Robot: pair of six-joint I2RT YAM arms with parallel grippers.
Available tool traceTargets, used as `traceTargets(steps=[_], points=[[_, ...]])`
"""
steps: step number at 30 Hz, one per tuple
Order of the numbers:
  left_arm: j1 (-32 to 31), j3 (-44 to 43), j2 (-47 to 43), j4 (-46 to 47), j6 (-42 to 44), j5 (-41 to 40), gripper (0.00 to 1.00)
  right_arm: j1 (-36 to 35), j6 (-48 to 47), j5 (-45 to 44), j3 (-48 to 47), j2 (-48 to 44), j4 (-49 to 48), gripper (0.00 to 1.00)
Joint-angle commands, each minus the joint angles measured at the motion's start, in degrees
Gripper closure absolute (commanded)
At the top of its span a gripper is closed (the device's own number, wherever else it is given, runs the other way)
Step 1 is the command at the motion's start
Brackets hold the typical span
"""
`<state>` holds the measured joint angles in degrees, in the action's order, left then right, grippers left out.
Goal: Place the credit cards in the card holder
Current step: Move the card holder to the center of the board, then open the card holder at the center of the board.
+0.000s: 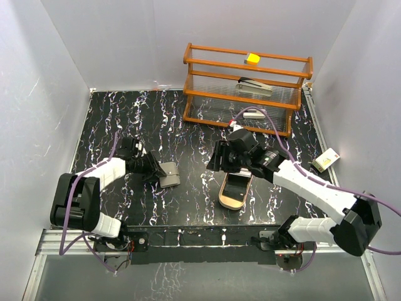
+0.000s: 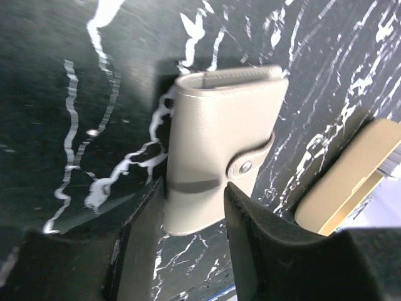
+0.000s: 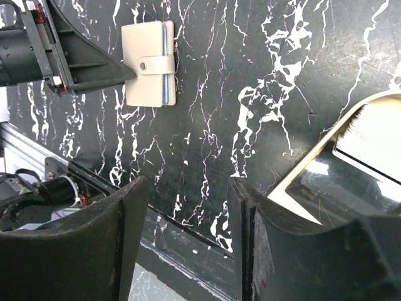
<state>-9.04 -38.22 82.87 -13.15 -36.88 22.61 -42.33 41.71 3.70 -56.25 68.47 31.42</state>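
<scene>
Black marbled table (image 1: pixel 188 207), pale grey walls (image 1: pixel 125 37)

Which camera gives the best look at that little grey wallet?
The left wrist view: the card holder looms large, closed, its snap strap plain. The right wrist view shows it small; the top view, tiny.

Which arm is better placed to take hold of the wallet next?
Left. The left gripper straddles the near end of the wallet, while the right gripper hangs apart from it, beside the wooden tray.
</scene>
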Motion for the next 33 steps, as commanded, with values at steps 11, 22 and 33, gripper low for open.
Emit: traceTargets(steps=[11,22,33], points=[[-4.8,3.2,-6.7,3.4,-8.9,2.1,0.58,-8.9,-4.3,-9.0,-10.5,15.8,-5.8,0.54],[9.4,7.9,-11.1,6.0,-11.8,11.8,0.55,-13.0,-12.9,-12.9,-21.2,30.0,-9.9,0.60],[9.9,7.7,-7.7,6.5,-9.1,15.5,0.51,-14.5,-17.9,-11.9,-30.0,42.1,-10.4,0.60]])
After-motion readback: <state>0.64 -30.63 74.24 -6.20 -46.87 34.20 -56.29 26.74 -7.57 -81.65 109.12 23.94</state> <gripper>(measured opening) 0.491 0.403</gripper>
